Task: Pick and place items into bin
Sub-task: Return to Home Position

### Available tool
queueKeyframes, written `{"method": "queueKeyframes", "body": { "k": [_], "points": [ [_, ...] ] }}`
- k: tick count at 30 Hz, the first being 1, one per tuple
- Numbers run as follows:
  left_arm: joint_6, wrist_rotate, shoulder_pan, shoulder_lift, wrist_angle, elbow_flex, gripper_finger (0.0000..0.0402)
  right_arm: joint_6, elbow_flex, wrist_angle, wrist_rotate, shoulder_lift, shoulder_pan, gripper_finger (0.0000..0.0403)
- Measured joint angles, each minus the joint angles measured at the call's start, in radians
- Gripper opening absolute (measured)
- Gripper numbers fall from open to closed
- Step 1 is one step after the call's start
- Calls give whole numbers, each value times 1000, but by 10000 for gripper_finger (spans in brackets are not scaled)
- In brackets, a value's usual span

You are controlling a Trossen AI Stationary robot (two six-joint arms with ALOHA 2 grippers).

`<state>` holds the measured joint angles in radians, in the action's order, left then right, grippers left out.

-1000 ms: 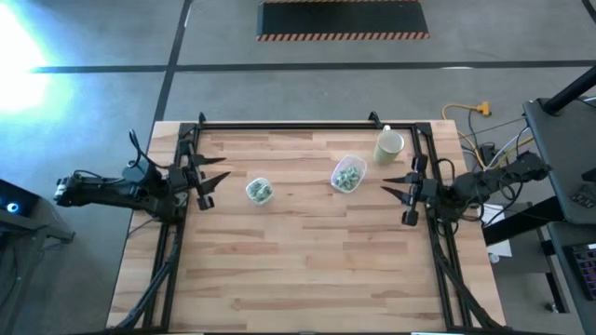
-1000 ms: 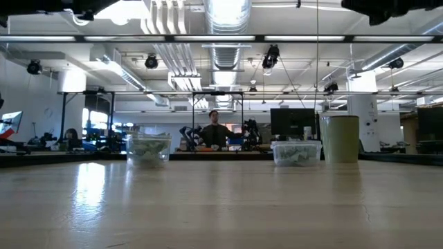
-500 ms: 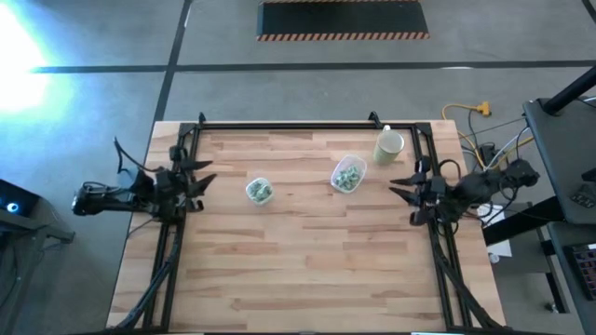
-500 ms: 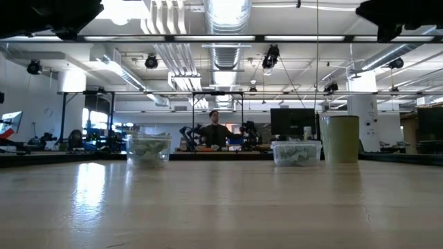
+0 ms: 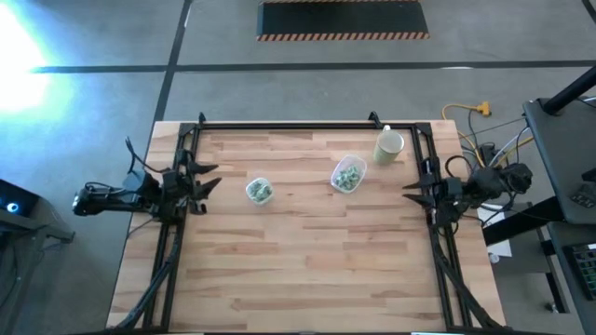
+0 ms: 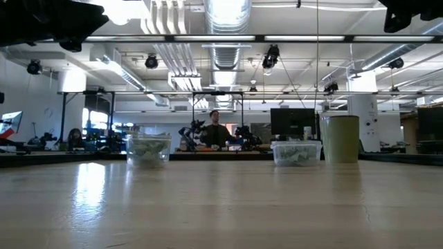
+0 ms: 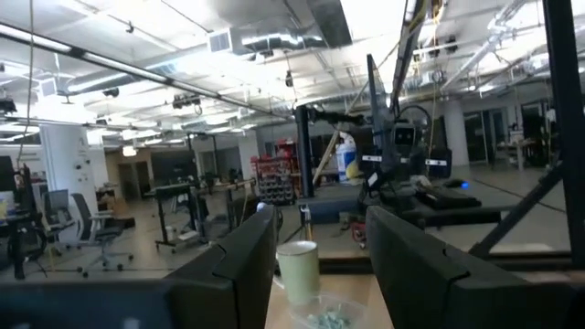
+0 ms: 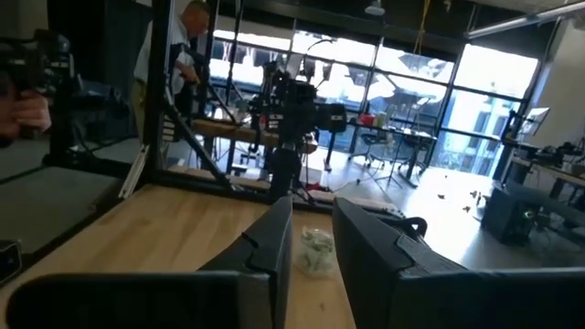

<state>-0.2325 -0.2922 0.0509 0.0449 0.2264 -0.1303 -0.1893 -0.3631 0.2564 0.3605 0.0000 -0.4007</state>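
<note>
Tiny pale green and white pieces lie inside two clear plastic tubs standing on the wooden table: a small tub (image 5: 260, 191) (image 6: 148, 149) and a larger tub (image 5: 348, 174) (image 6: 296, 152). My left gripper (image 5: 207, 177) (image 7: 320, 221) hovers open at the table's left edge, pointing toward the small tub and apart from it. My right gripper (image 5: 412, 193) (image 8: 311, 205) hovers mostly shut at the right edge, pointing across the table; a tub (image 8: 317, 249) shows through its gap. Neither holds anything.
A tall cream-coloured cup (image 5: 389, 145) (image 6: 340, 138) stands near the far right corner, beside the larger tub. A black metal frame (image 5: 307, 125) runs along the table's far, left and right edges. Bare wood spans the near half. People stand in the room beyond.
Both arms have drawn back from the tubs. The left gripper has moved a little toward the table's left edge, the right gripper toward the right edge. The tubs and the cup have stayed where they were.
</note>
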Motion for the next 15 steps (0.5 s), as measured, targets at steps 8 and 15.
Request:
{"method": "queueKeyframes", "body": {
  "k": [8, 15],
  "points": [
    [-8, 0, 0, -10, 43, 1, 154, -20, 10, -31, -119, 0, 0, 72],
    [-5, 1, 0, -7, 54, 8, 154, -30, 54, -60, -130, 0, 7, 72]
  ]
}}
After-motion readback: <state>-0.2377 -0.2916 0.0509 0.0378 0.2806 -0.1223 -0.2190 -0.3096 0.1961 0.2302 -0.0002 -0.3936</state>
